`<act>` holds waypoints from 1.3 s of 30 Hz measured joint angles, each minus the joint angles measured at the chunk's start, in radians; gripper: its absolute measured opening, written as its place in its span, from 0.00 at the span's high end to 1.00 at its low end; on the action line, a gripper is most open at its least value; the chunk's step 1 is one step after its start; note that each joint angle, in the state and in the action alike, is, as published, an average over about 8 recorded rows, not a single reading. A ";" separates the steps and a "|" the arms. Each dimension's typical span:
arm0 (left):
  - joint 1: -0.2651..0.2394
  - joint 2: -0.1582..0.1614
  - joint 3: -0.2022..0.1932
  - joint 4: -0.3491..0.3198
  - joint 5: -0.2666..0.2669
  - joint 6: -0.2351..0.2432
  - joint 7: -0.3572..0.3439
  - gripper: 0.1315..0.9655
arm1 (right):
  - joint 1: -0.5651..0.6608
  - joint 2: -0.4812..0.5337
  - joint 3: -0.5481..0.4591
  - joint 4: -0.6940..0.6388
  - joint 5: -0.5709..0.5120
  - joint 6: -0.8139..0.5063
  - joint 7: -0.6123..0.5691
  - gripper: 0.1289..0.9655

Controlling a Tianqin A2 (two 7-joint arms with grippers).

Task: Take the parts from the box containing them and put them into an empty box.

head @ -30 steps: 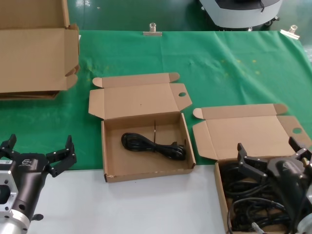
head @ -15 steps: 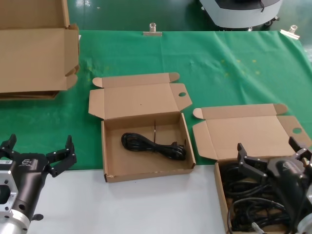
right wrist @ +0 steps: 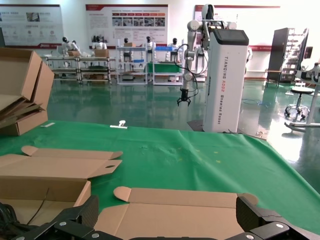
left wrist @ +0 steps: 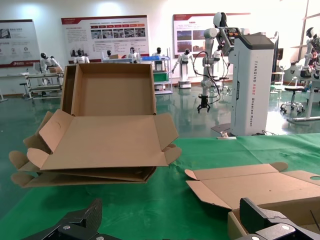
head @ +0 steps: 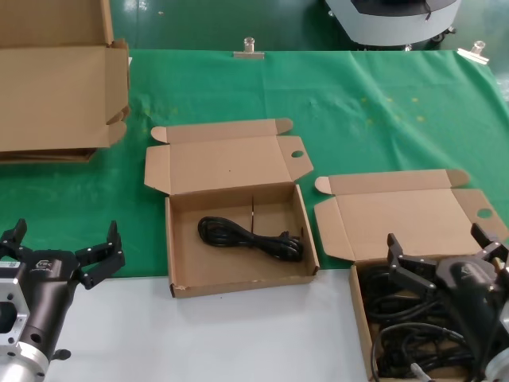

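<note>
Only legible text: "TIANQIN AD02" is running vertically down the side of the white cabinet (left wrist: pixel 254 85) in the left wrist view, and partly legible on that cabinet (right wrist: pixel 226 80) in the right wrist view.

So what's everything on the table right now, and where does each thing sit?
Middle box: one, brown, lid open, on the green cloth's near edge; holds one black cable.
Right box: one, brown, lid open, at the table's near right; holds a tangle of black cables.
Large cartons: a stack, brown, far left.
Green cloth: one, covers the far part of the table.
Metal clips: two, silver, on the cloth's far edge.
Left gripper: black, open, near left, holding nothing.
Right gripper: black, open, above the right box.
</note>
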 joint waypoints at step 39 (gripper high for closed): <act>0.000 0.000 0.000 0.000 0.000 0.000 0.000 0.00 | 0.000 0.000 0.000 0.000 0.000 0.000 0.000 0.00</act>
